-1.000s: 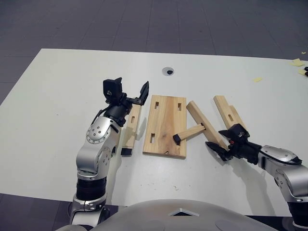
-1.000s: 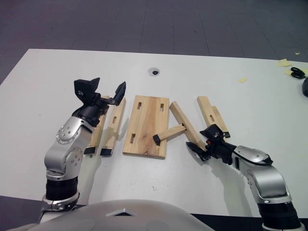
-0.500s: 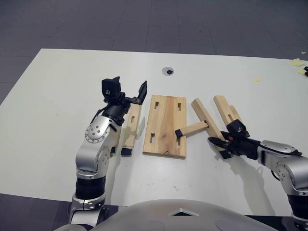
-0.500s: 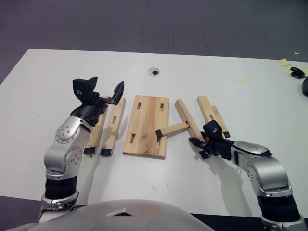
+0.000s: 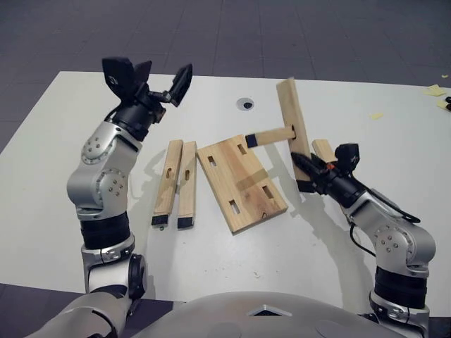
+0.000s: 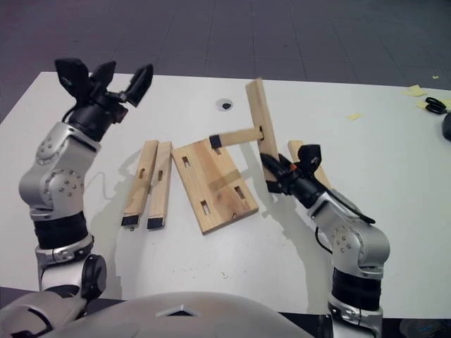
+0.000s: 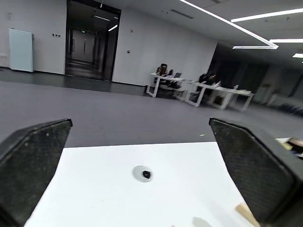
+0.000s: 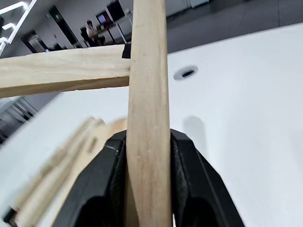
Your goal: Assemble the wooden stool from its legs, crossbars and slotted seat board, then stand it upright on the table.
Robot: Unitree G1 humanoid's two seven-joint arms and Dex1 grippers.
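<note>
wooden leg (image 5: 289, 113) upright in right gripper (image 5: 304, 174).

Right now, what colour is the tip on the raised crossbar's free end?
Black tip on the pale wood crossbar; left eye view shows it best.

Right hand (image 5: 306, 169) clamping upright leg (image 5: 290, 113) with crossbar (image 5: 272, 134), seat board (image 5: 238, 182) flat beside two legs (image 5: 187, 184), left hand (image 5: 156, 76) high, spread

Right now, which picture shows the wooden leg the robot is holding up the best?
The left eye view: the whole leg is held nearly upright in the right tool, with its crossbar sticking out sideways. The right eye view shows the same. The right wrist view catches its middle part, very close.
</note>
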